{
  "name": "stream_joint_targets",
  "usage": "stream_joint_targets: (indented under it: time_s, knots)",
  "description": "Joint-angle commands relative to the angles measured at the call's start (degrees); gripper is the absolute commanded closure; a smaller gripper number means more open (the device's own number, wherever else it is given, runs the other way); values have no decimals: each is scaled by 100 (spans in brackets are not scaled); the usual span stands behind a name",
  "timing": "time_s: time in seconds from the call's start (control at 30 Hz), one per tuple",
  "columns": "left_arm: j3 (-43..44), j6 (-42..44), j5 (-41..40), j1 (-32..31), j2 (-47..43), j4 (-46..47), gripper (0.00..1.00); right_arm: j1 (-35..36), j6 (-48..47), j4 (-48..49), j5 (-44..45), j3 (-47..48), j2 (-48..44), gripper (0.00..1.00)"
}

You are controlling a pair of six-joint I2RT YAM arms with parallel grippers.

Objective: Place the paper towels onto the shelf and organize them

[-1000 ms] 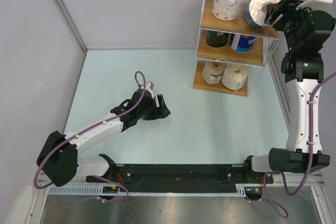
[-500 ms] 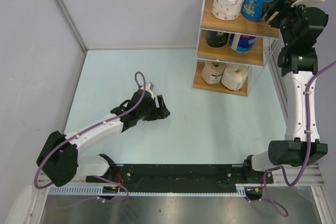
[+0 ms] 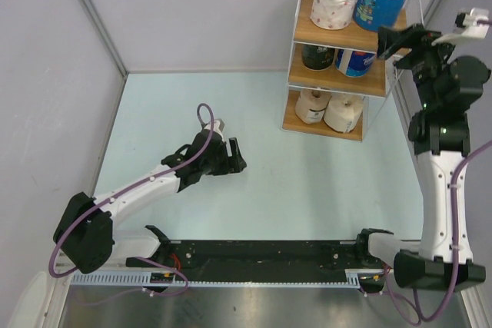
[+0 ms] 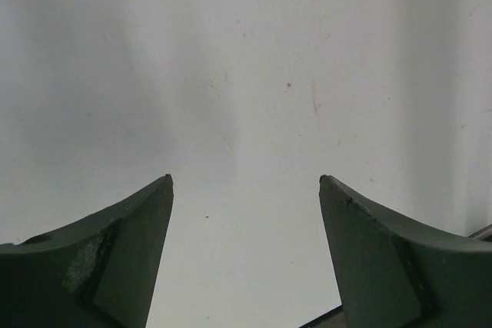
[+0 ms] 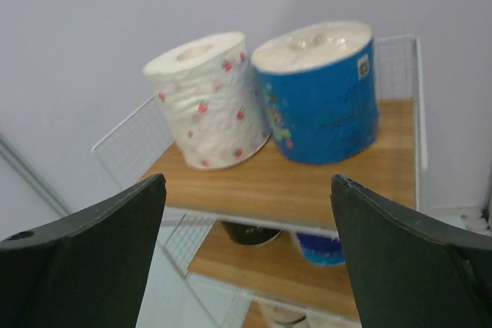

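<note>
The shelf is holding all six paper towels, two per tier; probably light and squashy, they are asking for gentle pinches across the sides. The right gripper is hovering beside the shelf's top, spread and empty; the left gripper, far from it, likewise.

No lettering is coming through clearly enough to read.
The blue-wrapped paper towel roll, standing toward the right edge of the shelf top board, is showing dark print and a small yellow patch, all blurring beyond reading.
</note>
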Motion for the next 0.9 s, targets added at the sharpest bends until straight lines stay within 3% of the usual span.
stream_joint_targets:
  time_s: [0.0,0.03,0.2,0.33,0.4,0.57,0.77,0.87]
  knots:
    - [608,384,-310,38,-32,-164,18,311,397,506,-416,-960,-627,4]
    - [660,419,-319,38,-14,-217,18,434,162,462,-381,-1039,-645,0]
    - [871,586,-371,38,56,-305,14,1094,-289,-126,656,-1136,-706,0]
    - [872,578,-450,38,21,-332,11,1077,-44,-268,1069,-1285,-847,0]
    - [846,552,-521,38,-31,-323,1,1086,106,-329,1429,-1478,-934,0]
    - [784,586,-661,38,-146,-340,0,1077,519,-715,2712,-1813,-1207,0]
    - [889,841,-636,38,-102,-139,0,691,774,-962,2845,-2156,-1444,0]
    - [968,1244,-328,38,38,832,0,550,836,-1015,2845,-2287,-1488,0]
